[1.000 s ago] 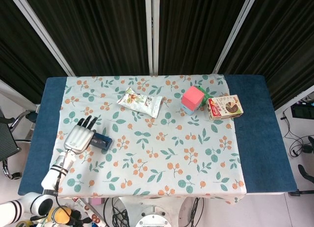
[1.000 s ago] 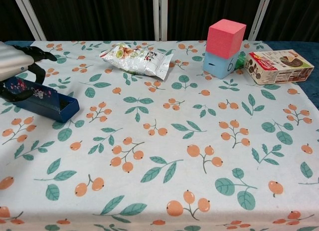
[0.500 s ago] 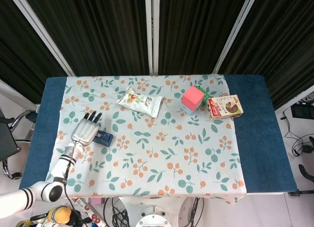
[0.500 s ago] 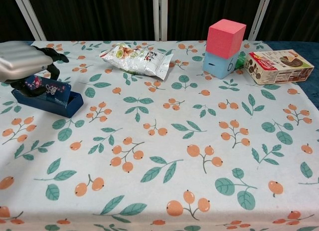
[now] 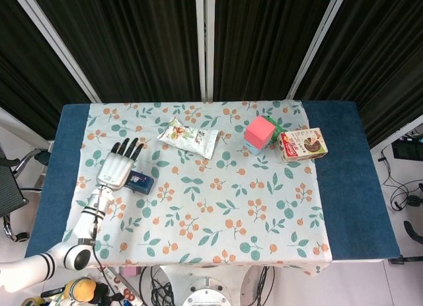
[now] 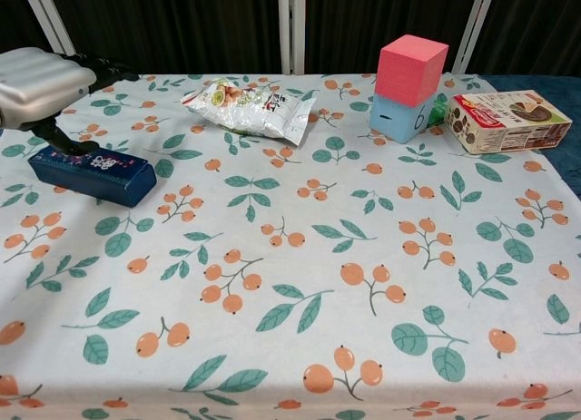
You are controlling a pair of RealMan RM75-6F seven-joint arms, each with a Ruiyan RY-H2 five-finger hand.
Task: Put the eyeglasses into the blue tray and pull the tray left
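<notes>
— Floral cloth (image 6: 300, 284) over blue table (image 5: 344, 187). Tray?
— Blue tray (image 6: 91, 173) at left edge, flat on cloth (eyeglasses not made out).
— Hand?
— Left hand (image 5: 119, 166) above tray, fingers spread, thumb tip touching its top; gripping nothing.

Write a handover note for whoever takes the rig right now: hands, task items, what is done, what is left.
Left hand: fingers straight and spread, lying over the left end of the blue tray; in the chest view its thumb reaches down to the tray's top edge. A real grip cannot be confirmed.
Right hand: not in either view.
Blue tray: at the left side of the table, near the cloth's left edge.
Eyeglasses: not visible in either view; the tray's inside cannot be seen.
Done: uncertain.
Left: check that the glasses are in the tray, then judge whether it needs pulling further left.
</notes>
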